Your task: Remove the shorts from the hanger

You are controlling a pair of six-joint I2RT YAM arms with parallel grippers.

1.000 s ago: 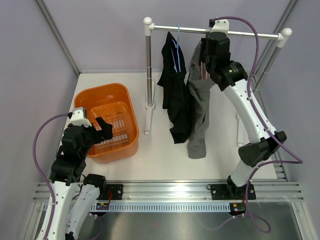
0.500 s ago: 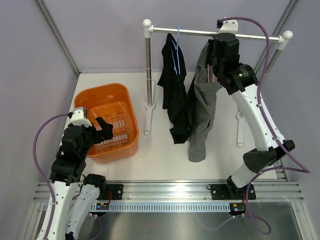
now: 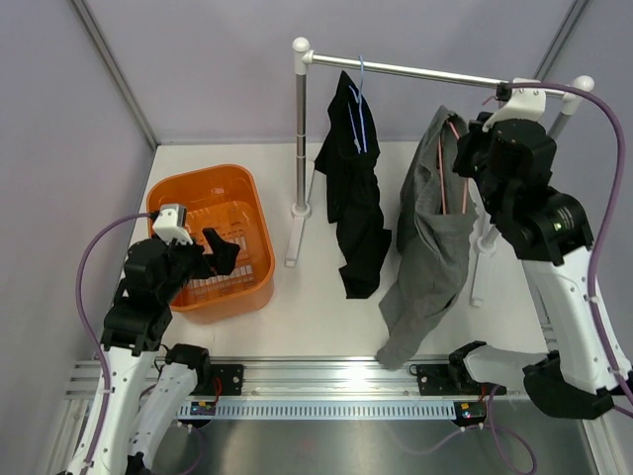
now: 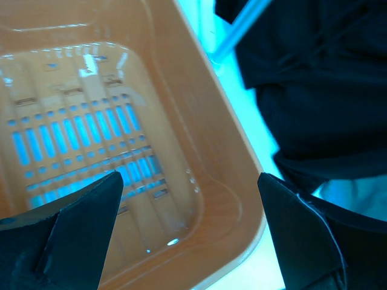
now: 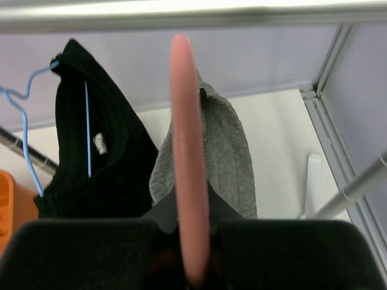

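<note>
Top external view: the right gripper [image 3: 463, 168], clenched on a pink hanger [image 3: 441, 173], carries the grey shorts [image 3: 430, 252], which drape from it toward 7 o'clock, hem near the front edge of the table [image 3: 297, 307]. The black shorts [image 3: 358, 188] hang at 9 o'clock of the grey pair, apart from it, on a blue hanger [image 3: 359, 84] hooked over the rail [image 3: 415, 72]. Seen from the right wrist, the pink hanger's top sits just beneath the rail; contact cannot be told. The left gripper [image 3: 220, 252] hangs spread open over the orange basket [image 3: 198, 178], at 9 o'clock of the rack post [image 3: 300, 139]. White table shows between basket and garments, and the side wall [image 3: 613, 59] stands close at 3 o'clock of the right arm.
</note>
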